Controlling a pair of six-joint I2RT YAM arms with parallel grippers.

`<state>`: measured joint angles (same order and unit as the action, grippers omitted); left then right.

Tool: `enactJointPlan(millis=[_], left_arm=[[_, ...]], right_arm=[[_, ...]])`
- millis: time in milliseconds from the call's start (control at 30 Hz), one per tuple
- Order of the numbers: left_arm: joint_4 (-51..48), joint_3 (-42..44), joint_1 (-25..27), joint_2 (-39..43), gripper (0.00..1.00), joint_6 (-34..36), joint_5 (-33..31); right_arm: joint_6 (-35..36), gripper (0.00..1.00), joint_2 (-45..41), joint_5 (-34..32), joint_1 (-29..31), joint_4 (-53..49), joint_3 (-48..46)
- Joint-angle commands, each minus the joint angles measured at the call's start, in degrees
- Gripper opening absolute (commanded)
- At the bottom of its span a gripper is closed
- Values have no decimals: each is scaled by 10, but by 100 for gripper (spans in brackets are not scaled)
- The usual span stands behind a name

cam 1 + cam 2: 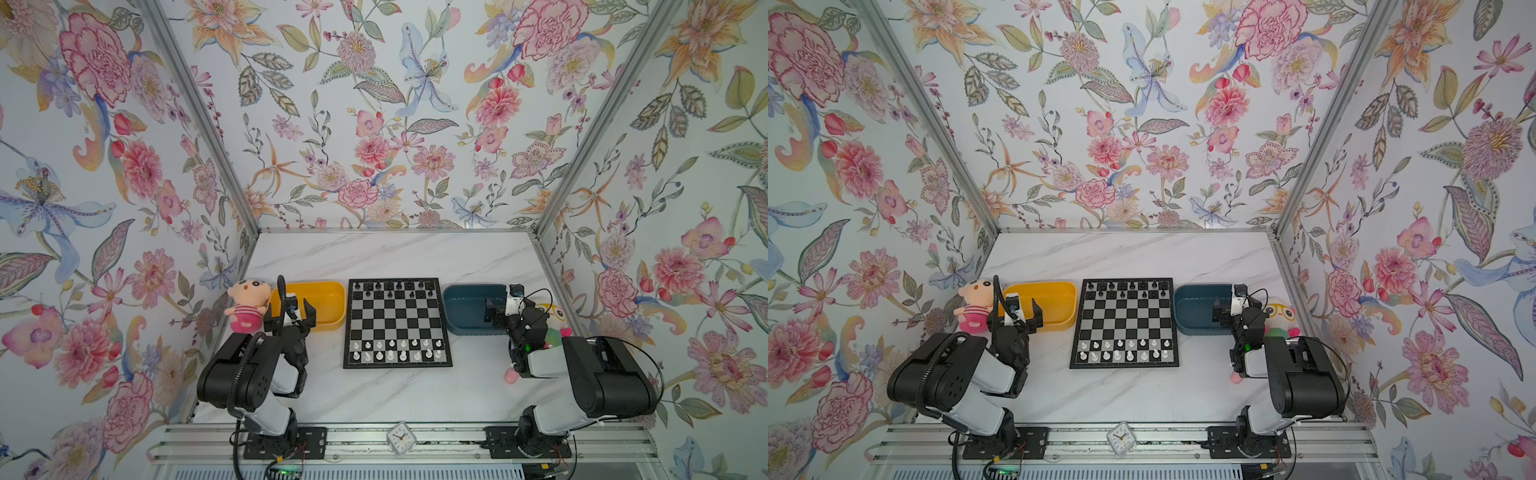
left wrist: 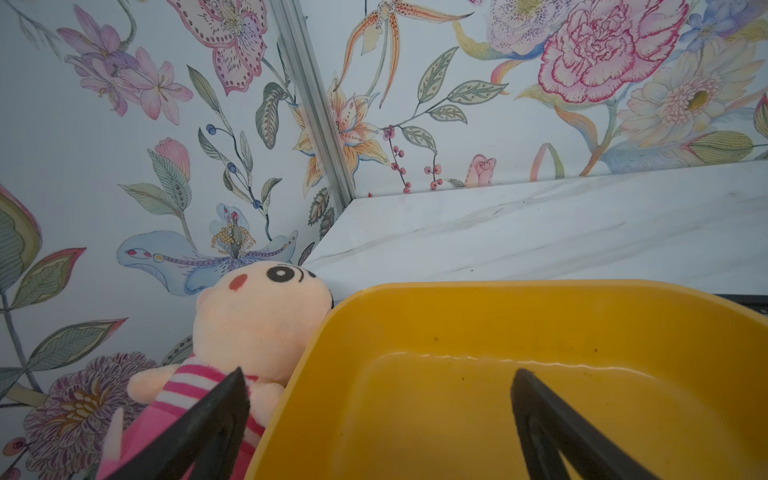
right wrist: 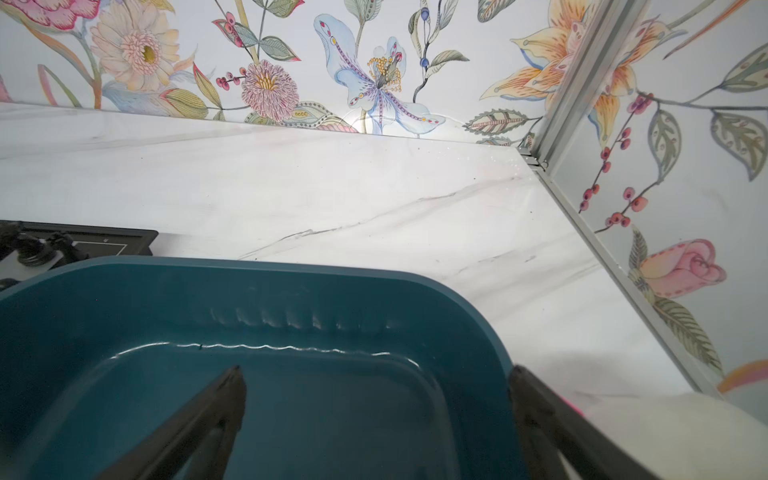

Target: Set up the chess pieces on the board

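Both top views showed the board point(image 1: 397, 322) lying flat mid-worktop point(image 1: 395, 257), its edges square to the worktop's. Black chess pieces point(image 1: 393, 286) stood upright along its far rows, white ones along its near rows. The left claw point(image 2: 379, 372) gaped wide and empty over a yellow tray point(image 1: 332, 320), and the right claw point(image 3: 376, 374) likewise over a blue tray point(image 1: 461, 328).

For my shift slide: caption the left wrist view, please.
Left gripper, fingers open, above the yellow tray; striped plush doll beside it on the marble table.

A white marble surface point(image 1: 395, 257) carries a yellow tray point(image 1: 332, 305) at left and a blue tray point(image 1: 461, 307) at right. A pink doll point(image 1: 247, 305) lies just beside the yellow tray. Another plush point(image 1: 548, 311), partly hidden, is near the blue tray. A small clock point(image 1: 401, 437) sits on the front rail.
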<state>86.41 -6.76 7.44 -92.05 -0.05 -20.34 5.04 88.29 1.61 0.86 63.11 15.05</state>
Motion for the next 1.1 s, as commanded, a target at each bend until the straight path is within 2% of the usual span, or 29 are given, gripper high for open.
enactJointPlan(millis=[0, 233, 1067], left_arm=[[-7, -24, -7, 10, 99, -5, -7], [-42, -33, -12, 13, 99, -13, -7], [-41, -33, -13, 13, 99, -13, -2]], right_arm=[[-20, 99, 1, 30, -8, 6, 13], [-35, 99, 3, -11, -8, -9, 23], [-32, 99, 3, -16, -5, -10, 24]])
